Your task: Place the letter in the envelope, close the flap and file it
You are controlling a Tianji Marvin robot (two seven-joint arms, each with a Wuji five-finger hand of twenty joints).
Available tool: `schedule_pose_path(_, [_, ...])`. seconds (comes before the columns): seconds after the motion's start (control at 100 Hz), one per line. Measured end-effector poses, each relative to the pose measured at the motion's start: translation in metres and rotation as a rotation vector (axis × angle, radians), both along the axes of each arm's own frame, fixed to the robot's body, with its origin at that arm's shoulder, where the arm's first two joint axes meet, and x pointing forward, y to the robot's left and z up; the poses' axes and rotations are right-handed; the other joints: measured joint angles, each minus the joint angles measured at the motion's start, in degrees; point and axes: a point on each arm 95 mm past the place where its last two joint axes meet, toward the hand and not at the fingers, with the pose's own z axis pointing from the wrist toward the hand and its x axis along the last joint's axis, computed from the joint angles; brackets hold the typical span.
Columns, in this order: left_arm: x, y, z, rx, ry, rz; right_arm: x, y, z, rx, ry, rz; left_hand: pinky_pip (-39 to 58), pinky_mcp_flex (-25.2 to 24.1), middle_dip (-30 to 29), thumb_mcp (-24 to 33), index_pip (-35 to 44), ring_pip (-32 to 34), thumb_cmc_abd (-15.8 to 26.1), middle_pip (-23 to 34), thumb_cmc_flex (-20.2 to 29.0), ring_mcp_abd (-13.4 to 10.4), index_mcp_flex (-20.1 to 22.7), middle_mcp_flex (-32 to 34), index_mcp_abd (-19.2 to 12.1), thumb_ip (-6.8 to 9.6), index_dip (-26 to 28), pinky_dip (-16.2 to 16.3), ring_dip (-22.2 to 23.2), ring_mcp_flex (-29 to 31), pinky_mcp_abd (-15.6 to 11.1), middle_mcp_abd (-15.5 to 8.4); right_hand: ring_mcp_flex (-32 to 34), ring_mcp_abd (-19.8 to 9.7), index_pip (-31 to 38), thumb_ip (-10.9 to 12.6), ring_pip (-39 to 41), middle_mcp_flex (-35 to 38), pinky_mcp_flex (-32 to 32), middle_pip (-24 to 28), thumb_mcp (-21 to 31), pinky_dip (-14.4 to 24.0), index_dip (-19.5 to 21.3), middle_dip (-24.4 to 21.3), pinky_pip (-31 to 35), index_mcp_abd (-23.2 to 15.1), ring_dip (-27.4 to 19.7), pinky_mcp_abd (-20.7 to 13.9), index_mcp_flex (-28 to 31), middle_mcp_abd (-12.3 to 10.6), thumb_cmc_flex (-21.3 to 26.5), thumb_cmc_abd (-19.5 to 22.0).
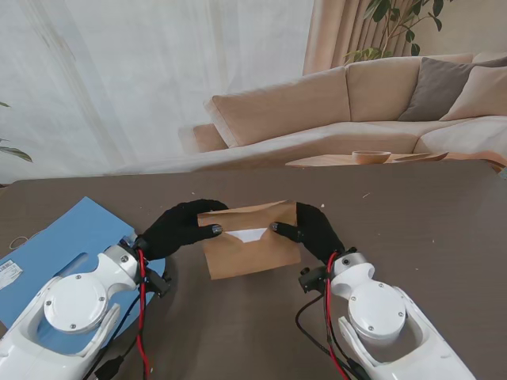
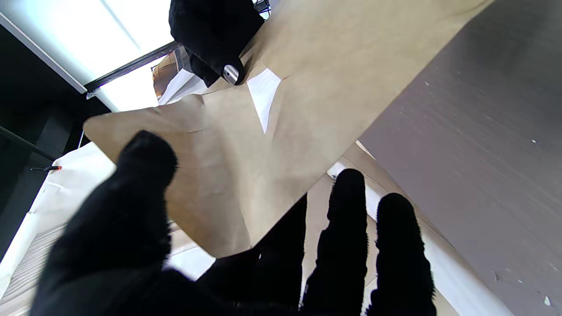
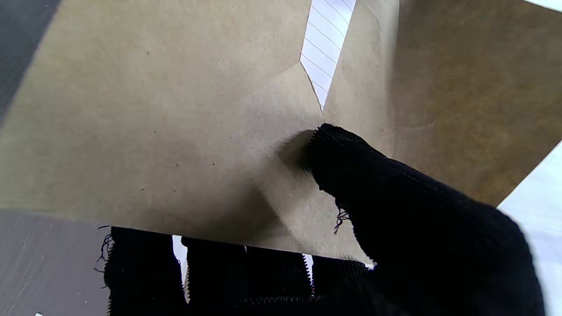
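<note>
Left hand [image 1: 181, 228] open around one end and right hand [image 1: 313, 229] pinching the other end of brown kraft-paper envelope [image 1: 252, 247], lined white letter [image 1: 250, 234] still peeking out; risk of creasing or slipping if squeezed unevenly

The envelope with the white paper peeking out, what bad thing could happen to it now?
The envelope is pinched by the right hand, with the left hand open around its edge, so pulling might tear or crumple it; the wrist views already show creases. The letter shows at the opening, so it may catch under the flap. The blue folder sits to the left, so the right hand must probably let go before filing, and the envelope could slip.
</note>
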Motion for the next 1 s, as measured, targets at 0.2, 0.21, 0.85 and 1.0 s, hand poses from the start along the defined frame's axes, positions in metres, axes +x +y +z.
schedule_pose_path(0.2, [0.000,0.004,0.001,-0.008,-0.004,-0.005,0.002,-0.003,0.001,0.001,0.008,-0.036,-5.66,-1.54,-3.03,3.53,-3.97,-5.67,-2.19,-3.48,-12.38,-0.74,-0.49,-2.06,0.05,-2.37,-1.44,0.01,-2.07,-1.44,-0.60,-0.06,0.56,0.02,0.01,0.00,0.55,0.58,0.59,0.13,0.09,0.09,0.45,0.35,0.63,0.00,0.04,0.05,0.24,0.31,0.00,-0.02])
schedule_pose_path(0.21, [0.000,0.004,0.001,-0.009,-0.003,-0.005,0.002,-0.004,0.001,0.000,0.008,-0.038,-5.85,-1.54,-3.09,3.74,-4.26,-5.74,-2.19,-3.62,-12.90,-0.74,-0.46,-2.06,0.05,-2.37,-1.47,0.01,-2.07,-1.44,-0.61,-0.06,0.57,0.02,0.01,0.00,0.62,0.58,0.63,0.13,0.10,0.09,0.45,0.35,0.64,0.00,0.05,0.05,0.24,0.32,0.00,-0.02])
schedule_pose_path(0.85, [-0.003,-0.011,-0.002,0.024,0.057,0.094,-0.008,0.001,-0.003,-0.011,-0.054,0.005,-8.01,0.47,-3.61,-18.66,-1.74,-13.43,10.84,-9.11,10.74,3.82,17.50,6.70,0.22,-0.12,12.44,6.65,3.69,4.73,1.33,4.68,0.58,0.04,-0.12,-0.93,0.74,0.58,0.63,0.13,0.63,0.11,1.17,0.55,0.66,0.00,0.54,0.07,0.25,0.36,0.00,-0.02])
schedule_pose_path(1.0, [-0.006,-0.008,-0.002,0.011,0.101,0.023,-0.008,0.001,-0.003,-0.013,-0.060,-0.003,-1.59,1.48,-3.84,-10.81,-4.41,-5.50,6.48,-4.98,11.21,2.96,13.94,7.70,-0.76,-0.09,7.57,3.62,3.92,5.79,1.34,3.13,0.58,0.04,-0.13,-0.93,0.74,0.58,0.63,0.13,0.64,0.11,1.20,0.59,0.66,0.00,0.54,0.07,0.25,0.36,0.00,-0.02])
